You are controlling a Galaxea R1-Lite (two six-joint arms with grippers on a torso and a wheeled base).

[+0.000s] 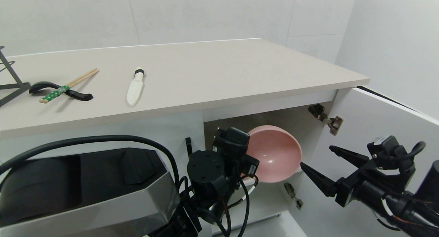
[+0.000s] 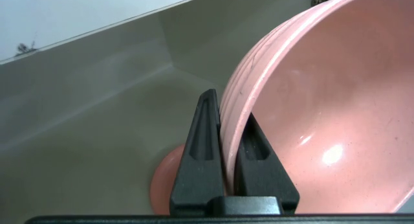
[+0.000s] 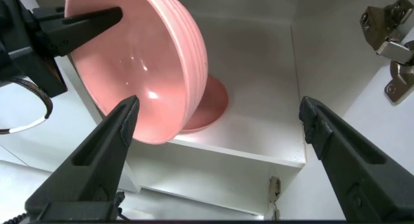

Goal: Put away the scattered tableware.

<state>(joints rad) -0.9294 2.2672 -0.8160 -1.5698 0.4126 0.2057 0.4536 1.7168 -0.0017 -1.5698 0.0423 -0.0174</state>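
Under the pale worktop (image 1: 223, 72) a cupboard stands open, its door (image 1: 377, 127) swung out to the robot's right. Nearest me, the left gripper (image 2: 229, 143) has its jaws pinched on the rim of the pink bowl (image 1: 274, 154), one inside and one outside. It holds the bowl tipped on edge inside the cupboard, above the white shelf (image 3: 246, 146). A pink plate (image 3: 213, 104) lies on that shelf just behind and below the bowl. The right gripper (image 1: 316, 156) hovers just beside the bowl with its jaws spread wide, holding nothing.

I'd say the bowl is about to be set down. It wants levelling first, then lowering until its foot rests flat, on the plate or beside it. Letting go at this tilt would likely send it rolling or clattering.

Farther off on the worktop lie a white knife (image 1: 134, 87), then chopsticks (image 1: 70, 84) crossing a black spoon (image 1: 44, 86) near a black rack (image 1: 12, 79). Behind are plain white walls.
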